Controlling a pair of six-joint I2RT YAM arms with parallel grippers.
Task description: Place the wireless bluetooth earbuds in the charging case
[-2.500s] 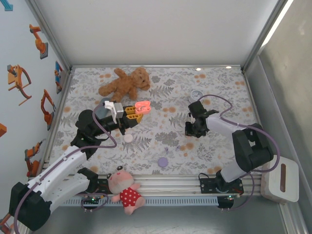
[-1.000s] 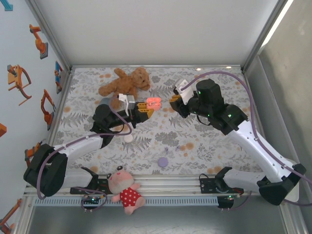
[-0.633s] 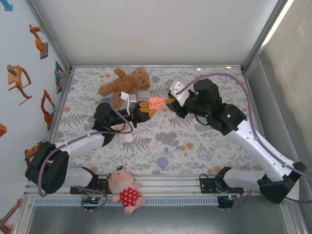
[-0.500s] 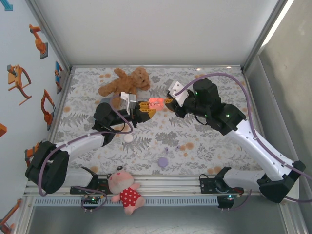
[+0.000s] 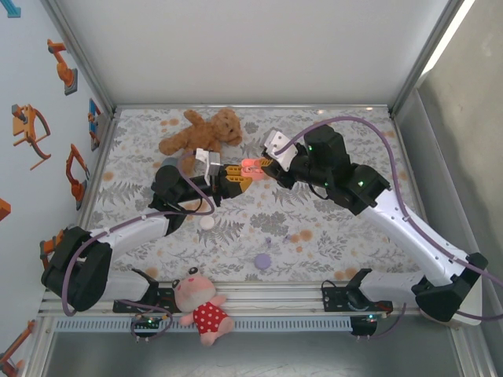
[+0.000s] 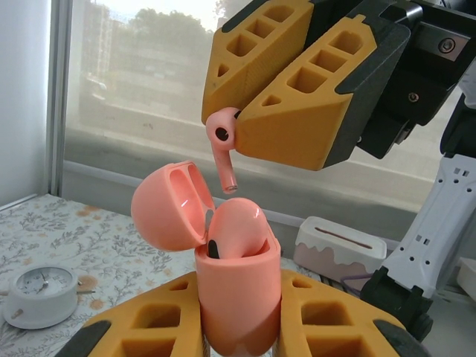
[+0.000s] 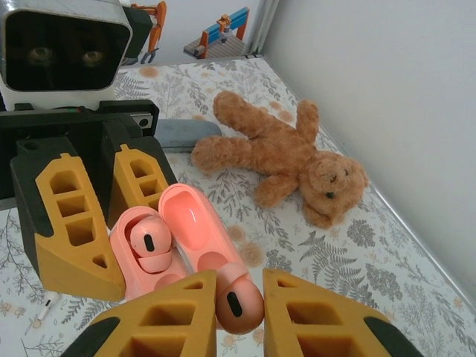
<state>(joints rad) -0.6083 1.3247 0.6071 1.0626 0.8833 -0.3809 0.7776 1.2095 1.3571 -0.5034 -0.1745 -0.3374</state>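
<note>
One pink plastic earbud (image 6: 222, 145) hangs pinched in our right claw (image 6: 232, 119). Our left claw (image 6: 238, 327) steadies the open pink case (image 6: 238, 279) beneath it.

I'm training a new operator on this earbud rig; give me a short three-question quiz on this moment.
1. True or false: the pink charging case held by the left gripper has its lid shut.
2. What does the right gripper hold? A) a pink earbud B) a spoon C) nothing
3. Fill in: the held earbud hangs just ___ the case.
Key: 1 false; 2 A; 3 above.
</note>
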